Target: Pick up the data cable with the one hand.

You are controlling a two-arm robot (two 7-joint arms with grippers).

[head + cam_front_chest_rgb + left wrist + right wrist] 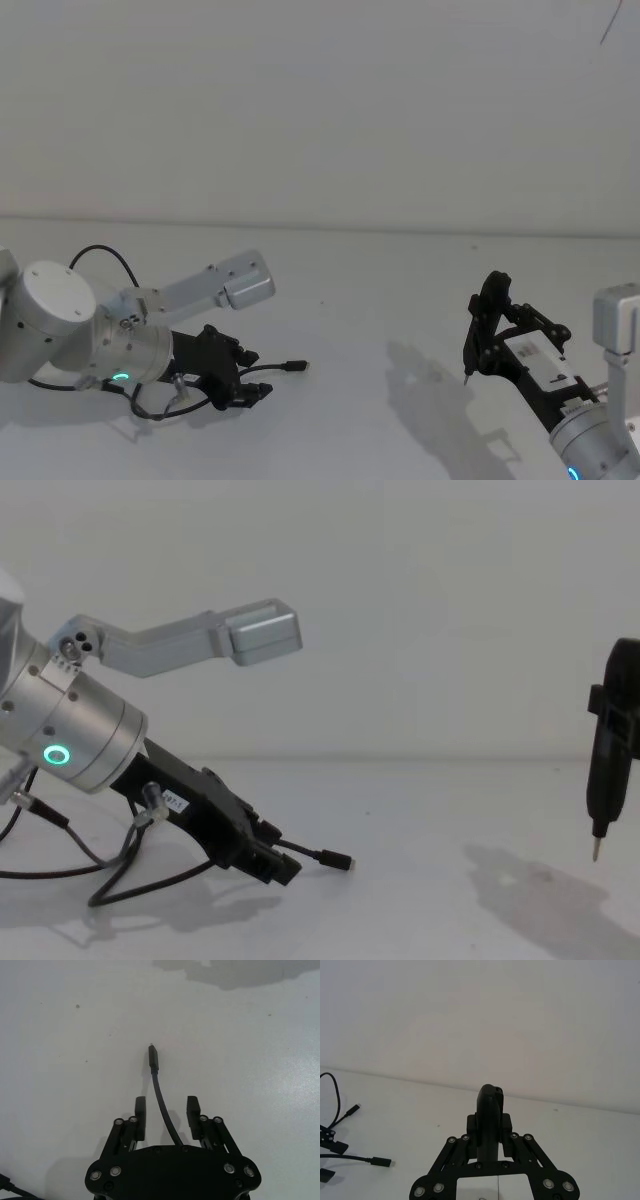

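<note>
Two fingers (140, 1117) of the left end effector (166, 1112) stand well apart in a wide setting, low over the white worktop (250, 1060). The data cable (162, 1097) runs lengthwise through the gap between them, and in the left wrist view it touches neither finger. Its small black plug (153, 1059) points away from the palm, just beyond the fingertips. Whether the plug rests on the worktop cannot be told. Behind the fingers, the black body carries a small white label (176, 802) and joins a silver cylinder (85, 730) with a green ring light (57, 755). This arm enters from the left side. The remaining length of the data cable trails back beneath the wrist and lies in loose loops on the worktop. The right end effector (489, 1125) is well apart, on the right side, and is raised above the worktop. It is closed on a slim black pen-like tool (610, 750), which hangs upright with its pointed metal tip (597, 852) facing down, clear of the surface.
</note>
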